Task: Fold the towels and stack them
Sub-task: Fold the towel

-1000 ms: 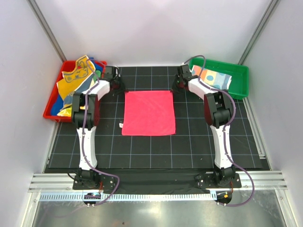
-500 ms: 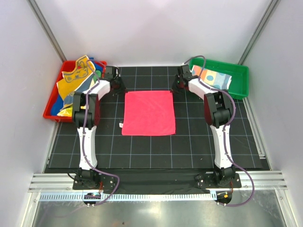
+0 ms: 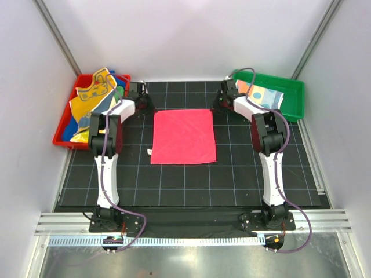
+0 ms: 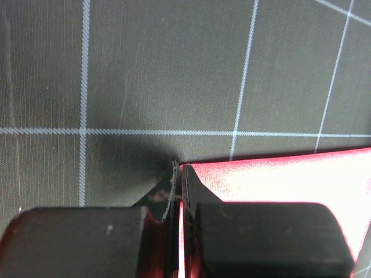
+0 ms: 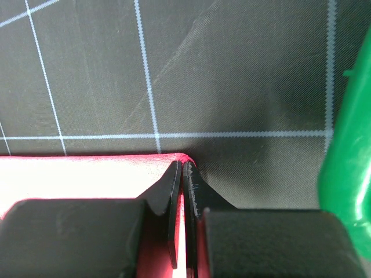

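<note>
From above, the pink-red towel (image 3: 183,137) lay flat mid-frame, its first fold seemingly starting; left wrist: left gripper (image 4: 178,174) pinched tight on an upper corner; right wrist: right gripper (image 5: 181,171) likewise; next, both corners would need lifting down-frame together.

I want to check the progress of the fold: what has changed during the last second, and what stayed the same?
The left gripper closed on the far left corner of the pink-red towel, and the towel shifted slightly to the right. The right gripper stayed shut on the far right corner. The red tray and green tray did not move.
</note>
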### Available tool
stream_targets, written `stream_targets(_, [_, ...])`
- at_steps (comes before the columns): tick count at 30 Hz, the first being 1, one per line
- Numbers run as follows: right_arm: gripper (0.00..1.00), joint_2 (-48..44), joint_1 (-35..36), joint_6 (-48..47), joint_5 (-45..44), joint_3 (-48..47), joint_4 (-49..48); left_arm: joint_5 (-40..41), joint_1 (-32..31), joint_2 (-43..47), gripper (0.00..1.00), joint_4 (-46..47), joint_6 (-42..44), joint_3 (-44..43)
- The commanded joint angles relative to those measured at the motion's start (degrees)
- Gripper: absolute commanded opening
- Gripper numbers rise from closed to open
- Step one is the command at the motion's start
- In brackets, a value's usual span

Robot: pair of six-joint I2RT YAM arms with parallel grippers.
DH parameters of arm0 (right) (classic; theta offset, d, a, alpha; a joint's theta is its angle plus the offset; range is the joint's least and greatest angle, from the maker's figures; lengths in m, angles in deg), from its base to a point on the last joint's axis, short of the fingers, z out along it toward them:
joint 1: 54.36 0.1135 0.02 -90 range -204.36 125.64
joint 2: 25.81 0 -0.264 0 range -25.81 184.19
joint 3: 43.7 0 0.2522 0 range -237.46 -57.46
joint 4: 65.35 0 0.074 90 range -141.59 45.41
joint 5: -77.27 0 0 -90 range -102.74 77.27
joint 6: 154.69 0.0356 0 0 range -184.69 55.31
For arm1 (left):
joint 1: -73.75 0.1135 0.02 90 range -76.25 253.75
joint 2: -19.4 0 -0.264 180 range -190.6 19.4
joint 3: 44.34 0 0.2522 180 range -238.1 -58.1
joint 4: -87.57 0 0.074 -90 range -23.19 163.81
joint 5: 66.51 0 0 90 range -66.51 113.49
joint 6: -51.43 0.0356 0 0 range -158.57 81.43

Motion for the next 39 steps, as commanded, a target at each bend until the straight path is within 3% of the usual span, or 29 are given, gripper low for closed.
stream_targets(1, [0.07, -3.0, -0.8, 0.1, 1.2, 0.9, -4.7, -0.5, 0.2, 3.9, 0.0, 5.2, 0.0, 1.0])
stream_targets(21, [0.07, -11.7, -1.7, -1.4, 3.6, 7.9, -12.7, -6.1, 1.7, 10.7, 0.0, 7.9, 1.9, 4.2])
stream_targets(39, [0.07, -26.0, -1.6, 0.0, 4.2, 28.1, -22.5, -7.4, 1.6, 22.3, 0.0, 17.5, -2.3, 21.1])
